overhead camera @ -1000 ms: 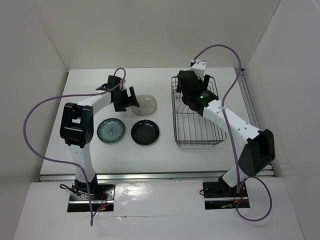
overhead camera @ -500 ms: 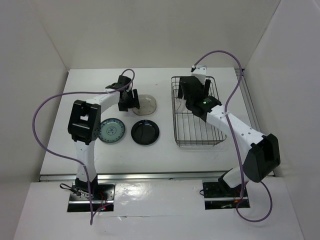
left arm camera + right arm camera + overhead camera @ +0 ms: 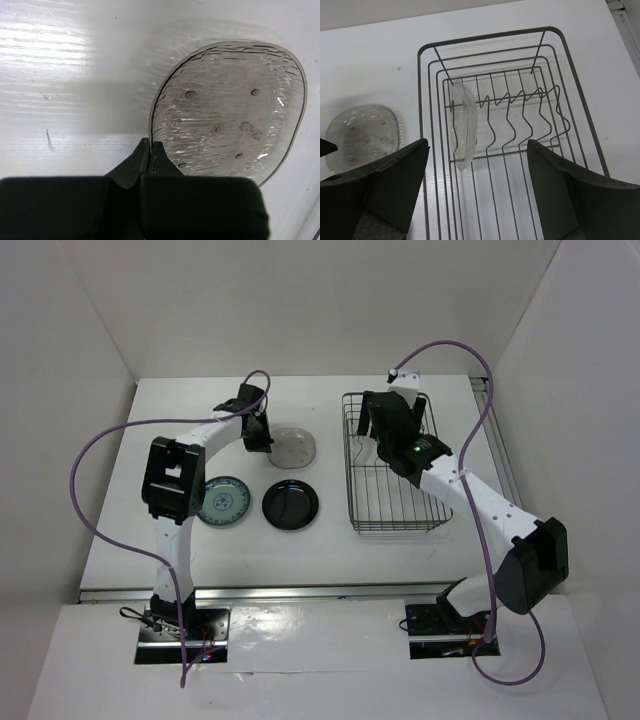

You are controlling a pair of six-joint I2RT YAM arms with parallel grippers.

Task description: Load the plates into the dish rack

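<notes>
Step in hand: grasping the second plate. Left gripper [image 3: 150, 151] sits at the near rim of the speckled glassy plate [image 3: 225, 110], which lies flat on the table [image 3: 60, 75] left of the dish rack [image 3: 492, 36] — jaws pinched narrow, apparently on the rim. Right gripper [image 3: 477, 145] hovers over the rack, jaws wide, empty. One pale plate [image 3: 462, 120] stands in an end slot; teal plate [image 3: 222, 502] and black plate [image 3: 290, 505] lie flat. Next, likely: lift, tip upright, carry to a free slot — a thin hold that could slip.

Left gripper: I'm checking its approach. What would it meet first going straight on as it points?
The near rim of the clear plate lying flat ahead; the left gripper's shut tips seem right at it, though contact is unclear.
</notes>
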